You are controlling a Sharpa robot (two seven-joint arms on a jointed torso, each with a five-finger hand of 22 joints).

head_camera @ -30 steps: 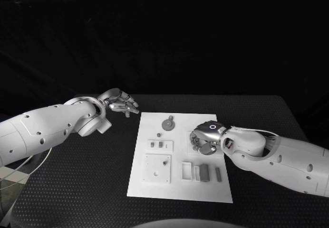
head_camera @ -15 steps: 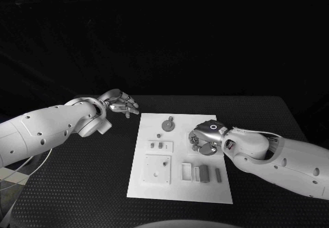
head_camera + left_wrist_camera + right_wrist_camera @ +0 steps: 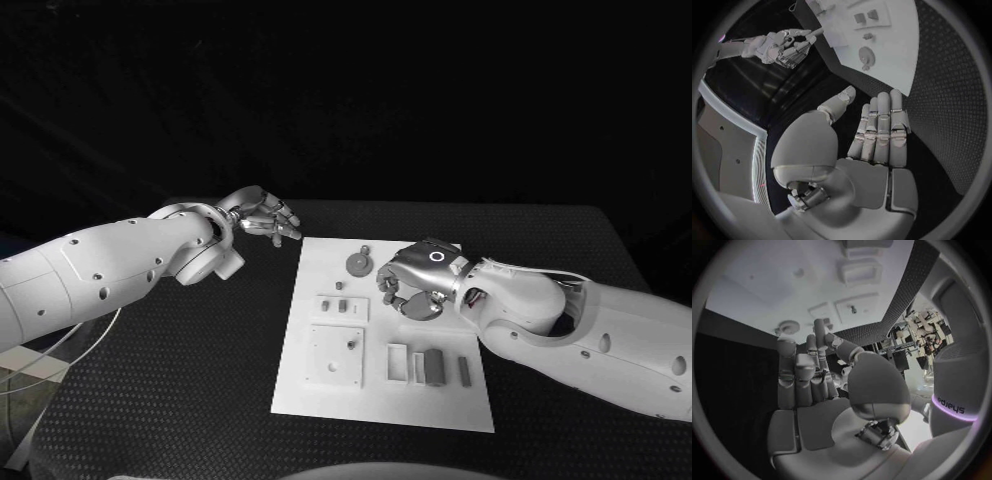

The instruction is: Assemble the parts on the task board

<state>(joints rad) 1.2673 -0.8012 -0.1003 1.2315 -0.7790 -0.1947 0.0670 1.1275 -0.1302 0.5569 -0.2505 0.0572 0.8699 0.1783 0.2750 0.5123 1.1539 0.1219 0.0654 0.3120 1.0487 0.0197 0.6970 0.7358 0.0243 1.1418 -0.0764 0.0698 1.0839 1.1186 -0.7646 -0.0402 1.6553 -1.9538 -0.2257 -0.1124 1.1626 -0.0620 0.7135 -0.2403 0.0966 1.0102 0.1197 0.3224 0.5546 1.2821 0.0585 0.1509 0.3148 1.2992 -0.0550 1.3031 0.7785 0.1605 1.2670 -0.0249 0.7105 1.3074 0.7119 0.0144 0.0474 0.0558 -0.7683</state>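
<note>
The white task board [image 3: 378, 408] lies in the middle of the black table. On it are a round grey part with a small handle [image 3: 356, 262], a small plate with two pegs [image 3: 340, 307], a square white block [image 3: 332, 356] and several grey bars [image 3: 430, 366] in slots. My right hand [image 3: 414, 283] hovers over the board's middle with its fingers curled around a round grey part [image 3: 423, 306]. My left hand [image 3: 260, 215] floats off the board's far left corner, fingers apart and holding nothing. In the left wrist view, its fingers [image 3: 879, 130] reach toward the board [image 3: 898, 55].
Black textured table [image 3: 173, 380] surrounds the board on all sides. The right forearm [image 3: 577, 320] crosses the table right of the board. The left forearm [image 3: 101, 275] lies over the table's left side.
My right hand has moved a little left and farther across the board, carrying the round grey part. The left hand has stayed almost in place.
</note>
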